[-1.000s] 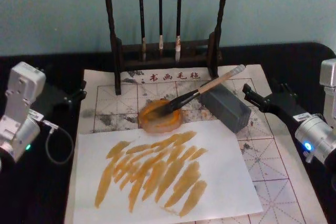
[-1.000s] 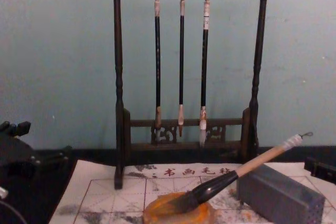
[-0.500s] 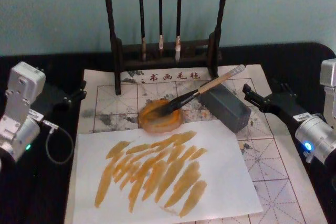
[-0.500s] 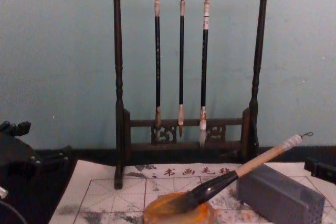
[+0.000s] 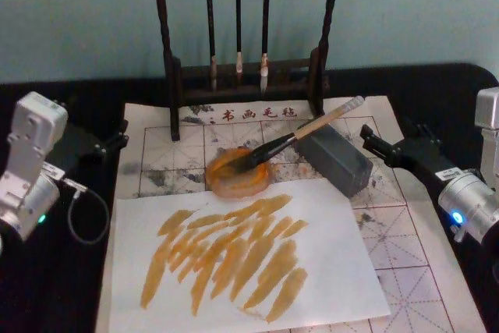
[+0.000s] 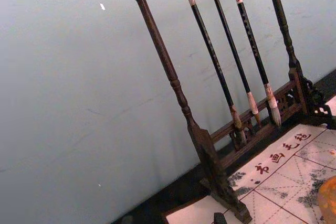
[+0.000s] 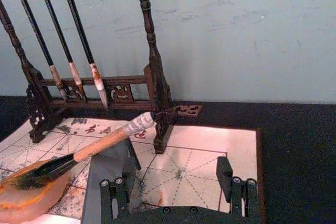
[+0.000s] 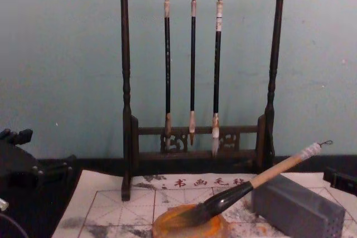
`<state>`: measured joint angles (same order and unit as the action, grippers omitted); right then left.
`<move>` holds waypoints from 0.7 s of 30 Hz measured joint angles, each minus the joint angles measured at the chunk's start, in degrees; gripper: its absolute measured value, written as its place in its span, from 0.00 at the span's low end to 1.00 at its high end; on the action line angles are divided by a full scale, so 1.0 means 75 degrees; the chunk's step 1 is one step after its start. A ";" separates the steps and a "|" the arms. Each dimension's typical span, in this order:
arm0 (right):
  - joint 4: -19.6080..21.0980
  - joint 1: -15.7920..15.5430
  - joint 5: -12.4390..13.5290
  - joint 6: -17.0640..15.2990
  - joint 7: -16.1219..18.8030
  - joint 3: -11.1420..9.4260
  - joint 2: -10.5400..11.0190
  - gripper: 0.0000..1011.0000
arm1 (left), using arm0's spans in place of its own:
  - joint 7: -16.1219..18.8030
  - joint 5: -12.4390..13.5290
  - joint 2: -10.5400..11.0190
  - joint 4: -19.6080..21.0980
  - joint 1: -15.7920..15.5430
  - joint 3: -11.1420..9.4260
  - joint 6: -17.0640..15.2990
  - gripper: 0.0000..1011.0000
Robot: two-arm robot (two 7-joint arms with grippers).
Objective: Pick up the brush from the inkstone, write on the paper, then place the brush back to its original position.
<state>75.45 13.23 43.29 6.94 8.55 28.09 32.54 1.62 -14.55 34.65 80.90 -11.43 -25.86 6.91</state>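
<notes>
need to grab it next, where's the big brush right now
In the head view the brush lies mid-table, bristles in the inkstone, handle propped on the grey block, in front of the brush rack.

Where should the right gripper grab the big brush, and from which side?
Grip the brush on its pale wooden handle, between the black ferrule and the grey block. It slants up from the inkstone onto the block, so come from above with the right gripper, fingers across the shaft.
</notes>
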 joint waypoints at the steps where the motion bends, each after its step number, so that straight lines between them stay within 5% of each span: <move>1: 0.0000 0.0000 0.0000 0.0000 0.0000 0.0000 0.0000 0.99 | 0.0000 0.0000 0.0000 0.0000 0.0000 0.0000 0.0000 0.99; 21: 0.0000 0.0000 0.0000 0.0000 -0.0001 0.0000 0.0000 0.99 | 0.0000 0.0000 0.0000 0.0000 0.0000 0.0000 0.0000 0.99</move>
<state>75.45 13.23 43.29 6.94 8.54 28.09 32.54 1.62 -14.55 34.65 80.90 -11.43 -25.86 6.91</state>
